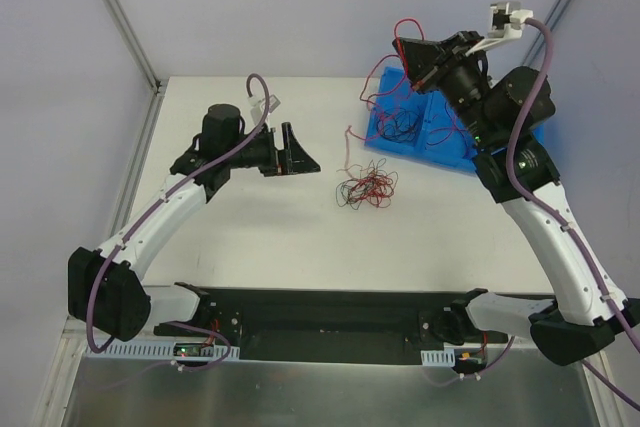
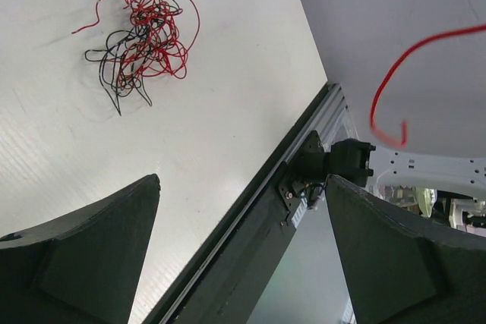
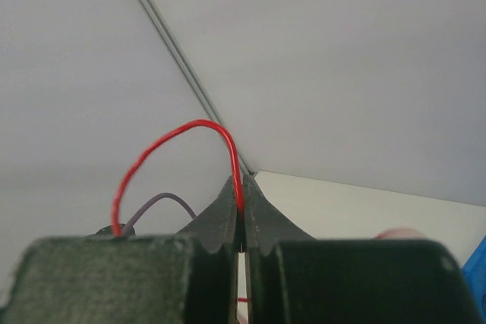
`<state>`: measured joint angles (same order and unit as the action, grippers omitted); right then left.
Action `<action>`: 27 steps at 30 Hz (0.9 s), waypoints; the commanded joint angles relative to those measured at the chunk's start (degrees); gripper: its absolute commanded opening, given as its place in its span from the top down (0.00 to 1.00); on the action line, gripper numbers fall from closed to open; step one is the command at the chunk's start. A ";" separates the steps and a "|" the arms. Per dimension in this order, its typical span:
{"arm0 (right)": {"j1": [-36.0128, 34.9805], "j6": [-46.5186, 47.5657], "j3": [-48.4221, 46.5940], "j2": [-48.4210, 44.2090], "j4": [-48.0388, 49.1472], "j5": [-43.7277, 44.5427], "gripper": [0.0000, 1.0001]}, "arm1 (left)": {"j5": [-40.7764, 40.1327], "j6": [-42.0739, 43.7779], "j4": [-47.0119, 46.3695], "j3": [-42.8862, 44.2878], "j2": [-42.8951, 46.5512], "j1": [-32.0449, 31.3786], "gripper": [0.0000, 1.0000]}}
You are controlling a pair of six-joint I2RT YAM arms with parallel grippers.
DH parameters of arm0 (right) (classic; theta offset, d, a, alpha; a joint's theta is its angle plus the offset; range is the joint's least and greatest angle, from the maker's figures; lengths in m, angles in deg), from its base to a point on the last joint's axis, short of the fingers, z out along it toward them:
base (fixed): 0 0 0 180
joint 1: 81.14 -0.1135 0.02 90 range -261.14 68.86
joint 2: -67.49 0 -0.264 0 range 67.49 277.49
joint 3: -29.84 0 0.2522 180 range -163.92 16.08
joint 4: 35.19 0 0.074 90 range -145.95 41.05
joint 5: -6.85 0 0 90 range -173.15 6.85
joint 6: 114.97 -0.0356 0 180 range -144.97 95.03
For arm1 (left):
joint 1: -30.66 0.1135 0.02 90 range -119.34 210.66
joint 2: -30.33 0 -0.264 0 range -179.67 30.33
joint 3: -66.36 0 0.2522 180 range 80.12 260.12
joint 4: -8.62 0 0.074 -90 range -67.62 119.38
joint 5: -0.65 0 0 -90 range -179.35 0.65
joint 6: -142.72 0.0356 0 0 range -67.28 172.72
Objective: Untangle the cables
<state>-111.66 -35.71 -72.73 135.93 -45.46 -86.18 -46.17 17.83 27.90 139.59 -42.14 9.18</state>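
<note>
Since the right gripper (image 3: 241, 195) is pinched shut on one red wire (image 3: 163, 140) up over the tray (image 1: 450, 152), a hard yank could slip it loose. The left gripper (image 1: 300, 152) is wide open and empty, so nothing pins the tangle (image 1: 365, 189) on the table (image 1: 250, 237) if it snags.

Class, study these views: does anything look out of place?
Yes: a tangled clump of thin red and black wires sits on the white table, outside the blue tray holding other wires. One red wire loops from the shut right gripper.
</note>
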 commanded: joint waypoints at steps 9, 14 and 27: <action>2.04 1.86 -1.98 -4.46 -8.93 2.67 1.00 | -1.52 2.02 0.63 -0.75 2.50 -1.11 0.05; 4.76 4.50 -1.62 -5.08 -10.51 6.19 1.00 | -0.82 2.99 1.86 -0.14 2.24 -1.11 0.01; 23.74 3.19 1.54 1.59 -6.30 3.64 1.00 | 2.44 10.28 10.21 13.30 0.22 -1.03 0.01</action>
<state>-92.67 -31.39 -72.08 134.25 -55.80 -80.95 -46.13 23.97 36.21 147.41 -41.66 8.46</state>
